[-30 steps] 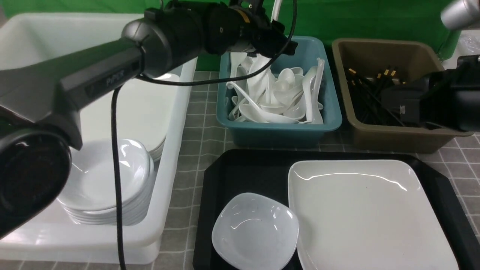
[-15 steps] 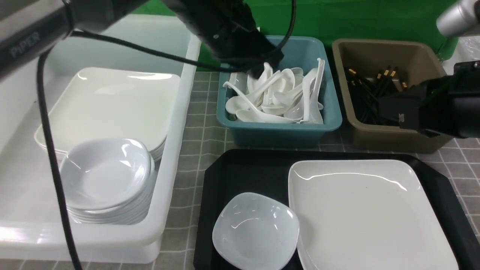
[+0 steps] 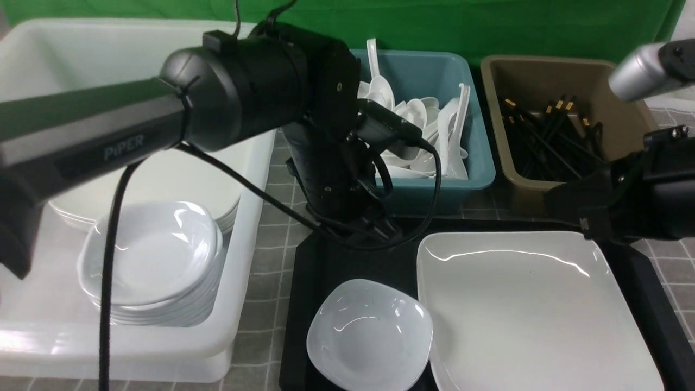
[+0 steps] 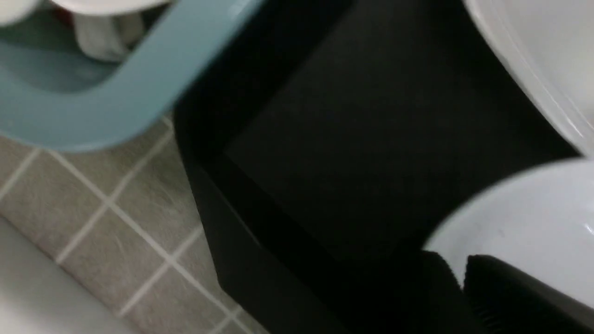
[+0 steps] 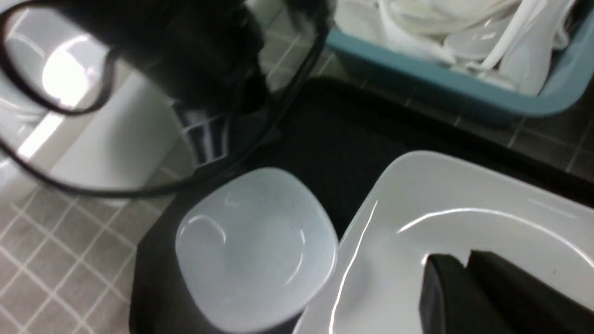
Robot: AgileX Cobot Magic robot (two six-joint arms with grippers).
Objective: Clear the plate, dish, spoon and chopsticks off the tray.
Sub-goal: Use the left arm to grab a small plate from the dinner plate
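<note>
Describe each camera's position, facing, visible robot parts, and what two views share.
Front: between the arms, facing forward over the tray; left arm and right arm show.
Left wrist: on left arm, looking down at tray corner and dish; left gripper shows.
Right wrist: on right arm, looking down at plate and dish; right gripper shows.
Shared: both wrists see the dish.

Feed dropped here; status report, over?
Left gripper shut, empty, above the tray near the dish. Right gripper shut above the plate. Neither lifted. Path clear.
</note>
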